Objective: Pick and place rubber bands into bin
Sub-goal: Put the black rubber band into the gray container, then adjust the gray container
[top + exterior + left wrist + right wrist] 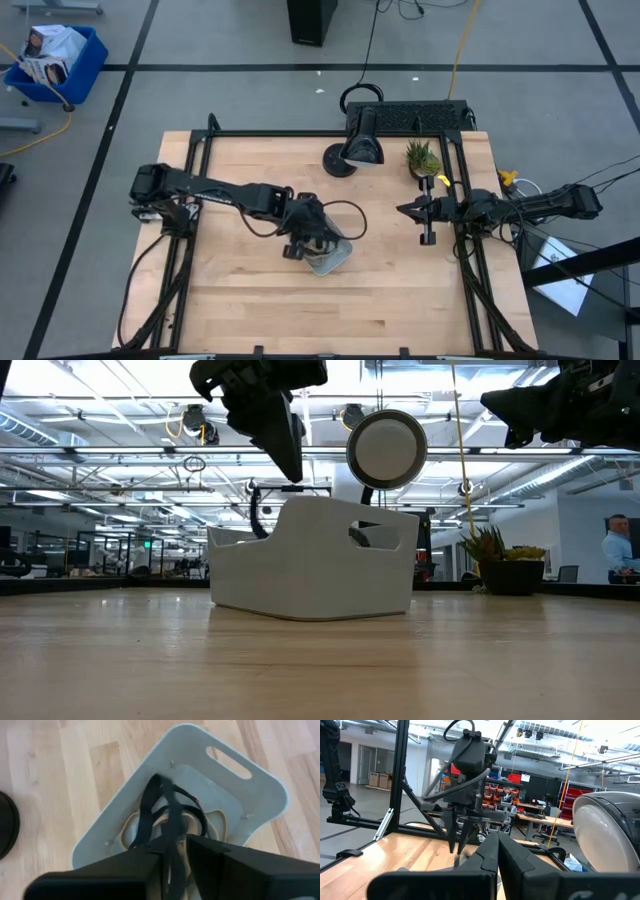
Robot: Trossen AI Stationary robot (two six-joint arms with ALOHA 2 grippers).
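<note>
The pale grey-blue bin stands on the wooden table near its middle; it also shows in the low view and the left wrist view. Tan rubber bands lie on its floor. My left gripper hangs just above the bin, fingers pointing down, slightly open over dark rubber bands. My right gripper is shut and empty, raised above the table to the right of the bin. My left gripper opens its two fingers at the upper end of the dark rubber bands, coming from above and pointing down. The loops hang below the fingers into the bin, and their lower ends reach its floor.
A black lamp with a round base and head stands behind the bin; it shows in the low view. A small potted plant stands at the far right. Bare wood lies in front of the bin.
</note>
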